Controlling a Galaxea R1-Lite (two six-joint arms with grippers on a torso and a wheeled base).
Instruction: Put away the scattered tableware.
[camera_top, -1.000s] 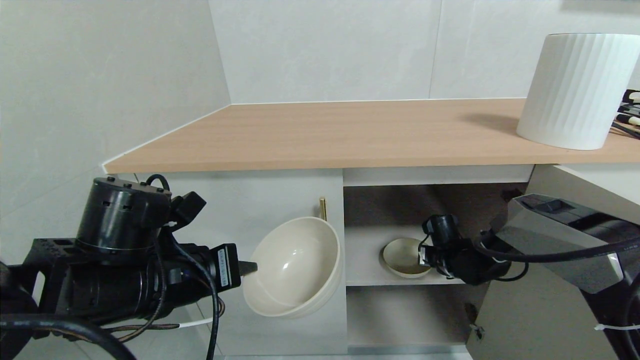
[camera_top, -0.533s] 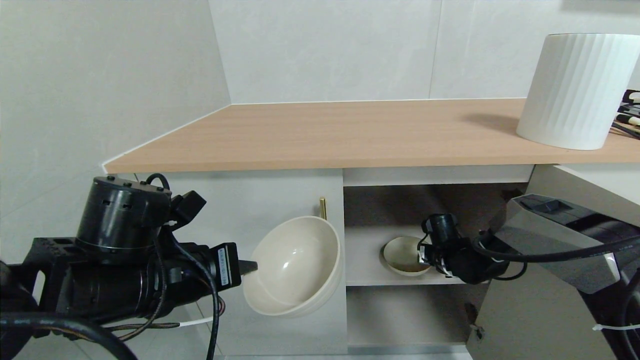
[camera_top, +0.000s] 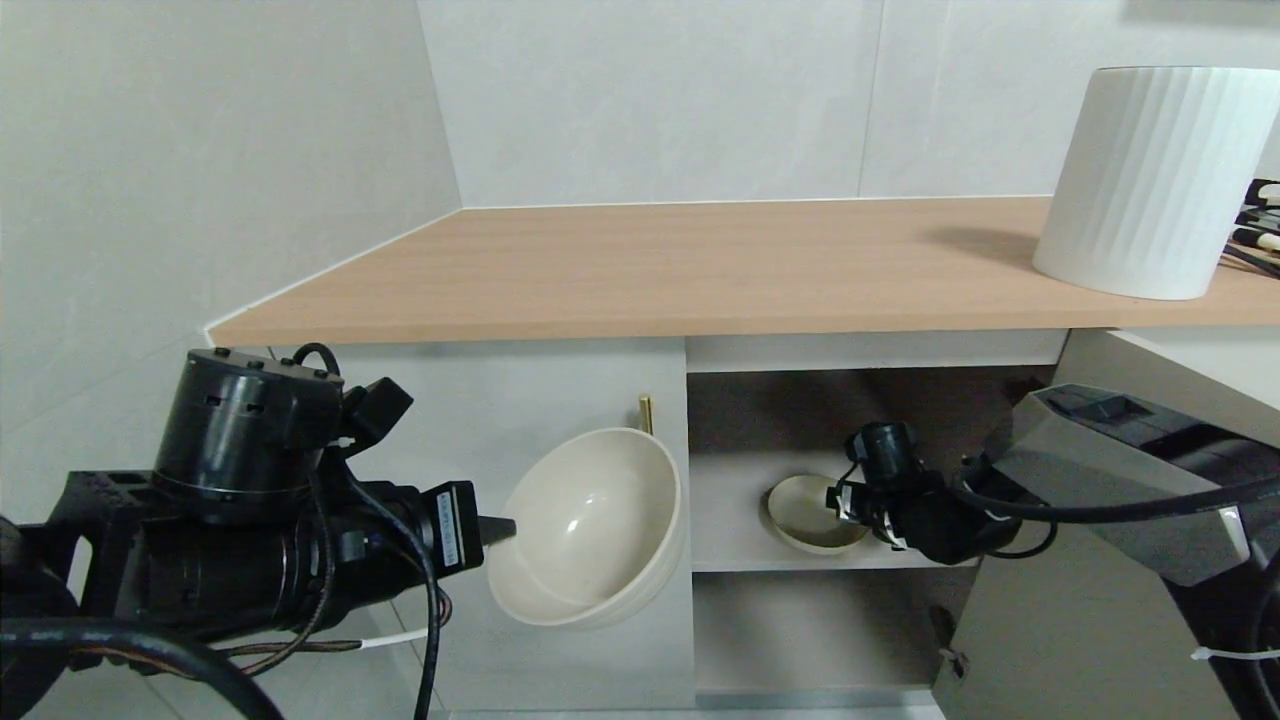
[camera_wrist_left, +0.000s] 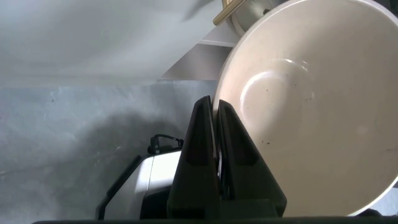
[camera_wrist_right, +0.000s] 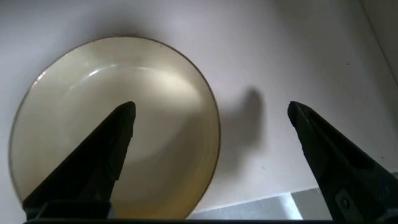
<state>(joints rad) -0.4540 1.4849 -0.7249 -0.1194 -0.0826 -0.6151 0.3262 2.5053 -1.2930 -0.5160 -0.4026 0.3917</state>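
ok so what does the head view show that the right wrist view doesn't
Head view adds: the left gripper holding a large cream bowl by its rim in front of the closed cabinet door, plus the wooden counter and a white ribbed container on it. Right wrist view adds: the right gripper with its jaws open, one over the shallow dish, the other over bare shelf. Both: that dish lying on the shelf inside the open cabinet.

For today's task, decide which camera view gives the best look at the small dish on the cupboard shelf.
The right wrist view: the dish lies close, almost whole. In the head view it is far off, partly hidden by the right gripper. The left wrist view looks at the big bowl instead.
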